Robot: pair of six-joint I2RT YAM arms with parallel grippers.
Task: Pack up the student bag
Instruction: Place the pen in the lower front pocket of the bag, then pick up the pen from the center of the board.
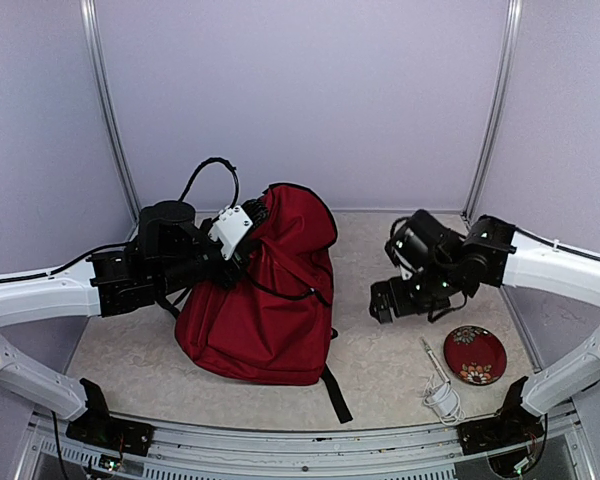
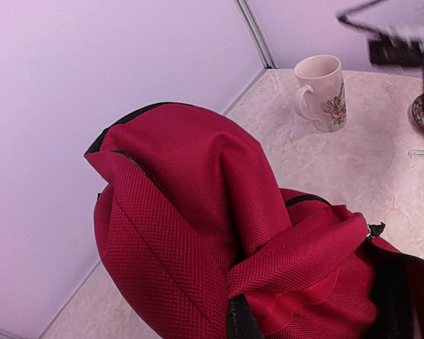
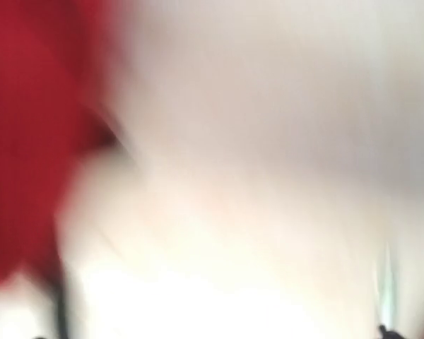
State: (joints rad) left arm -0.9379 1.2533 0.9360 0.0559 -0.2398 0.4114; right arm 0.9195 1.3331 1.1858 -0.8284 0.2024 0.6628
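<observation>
Now L gripper (image 1: 246,250) clamps student bag (image 1: 265,320) top; floral-print mug (image 2: 324,92) beyond

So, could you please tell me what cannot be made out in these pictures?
Top view: right gripper too dark to tell open or shut; mug hidden, apparently behind that arm; left gripper fingertips buried in student bag folds.
Right wrist view: all motion blur, only a red smear.
</observation>
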